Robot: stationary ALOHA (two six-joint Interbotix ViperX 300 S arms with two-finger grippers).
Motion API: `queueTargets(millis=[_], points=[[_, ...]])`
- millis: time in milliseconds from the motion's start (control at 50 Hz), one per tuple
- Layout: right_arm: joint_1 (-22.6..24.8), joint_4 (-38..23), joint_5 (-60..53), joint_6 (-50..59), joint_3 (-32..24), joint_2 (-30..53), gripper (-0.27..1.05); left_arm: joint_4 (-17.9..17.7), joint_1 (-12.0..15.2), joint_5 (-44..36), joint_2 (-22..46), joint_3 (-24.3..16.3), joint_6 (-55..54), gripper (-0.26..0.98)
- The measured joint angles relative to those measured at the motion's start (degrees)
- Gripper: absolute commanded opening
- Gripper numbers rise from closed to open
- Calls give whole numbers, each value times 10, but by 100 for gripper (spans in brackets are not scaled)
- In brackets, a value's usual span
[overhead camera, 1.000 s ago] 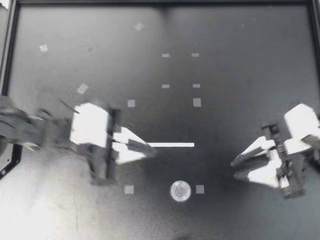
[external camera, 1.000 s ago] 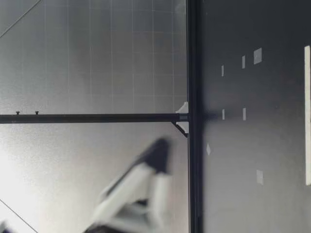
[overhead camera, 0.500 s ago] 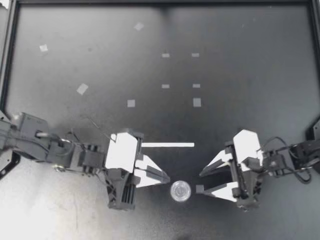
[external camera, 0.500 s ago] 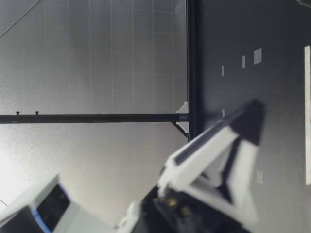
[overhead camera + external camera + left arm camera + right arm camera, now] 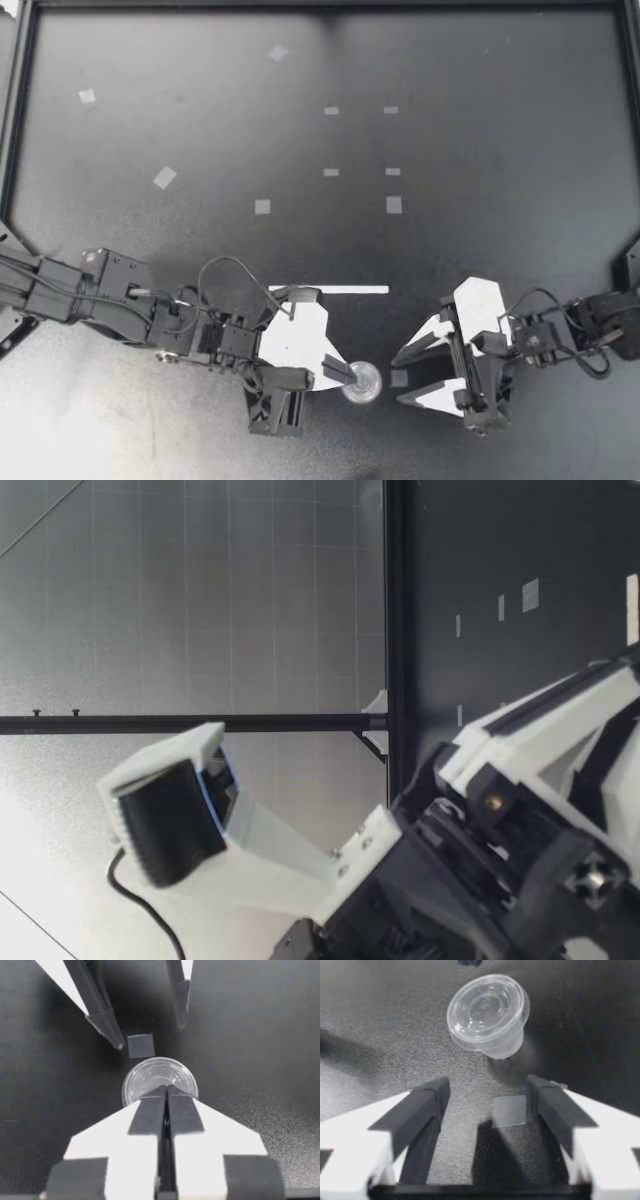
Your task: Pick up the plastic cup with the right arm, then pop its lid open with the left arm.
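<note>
Finding: the left gripper [image 5: 340, 371] is reaching in low over the desk [image 5: 480, 150], and its fingers [image 5: 150, 1110] are pressed flat together with no gap showing. Their joined tips are hovering above the near rim of the clear cup [image 5: 361, 383]. No sliver of rim is being pinched between them in the left wrist view. The clear cup is sitting on the desk between the two arms, just below the white strip [image 5: 340, 290].

The right gripper [image 5: 399, 379] is facing the clear cup from the other side. Its fingers are spread wide and are straddling a tape square [image 5: 509, 1110], with the clear cup just ahead of them and apart from both.

Assessment: the step in hand appears to be an approach to grasp the clear cup with open right fingers.
- The clear cup looks light and thin-walled, so any pressing is best done slowly and low on the wall, as pressure at the rim is likely to tip it.
- The right wrist view is showing it standing upright.
- The open right fingers are best held level and centred on the clear cup, with clearance on both sides.
- The two grippers are working near each other, so finger collision is the main hazard.
</note>
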Motion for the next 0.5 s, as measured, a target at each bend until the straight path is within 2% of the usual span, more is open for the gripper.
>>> queueTargets(millis=[500], points=[[0,2,-5,-5,-37,35,64,-1,0,3,12,0,0,-4]])
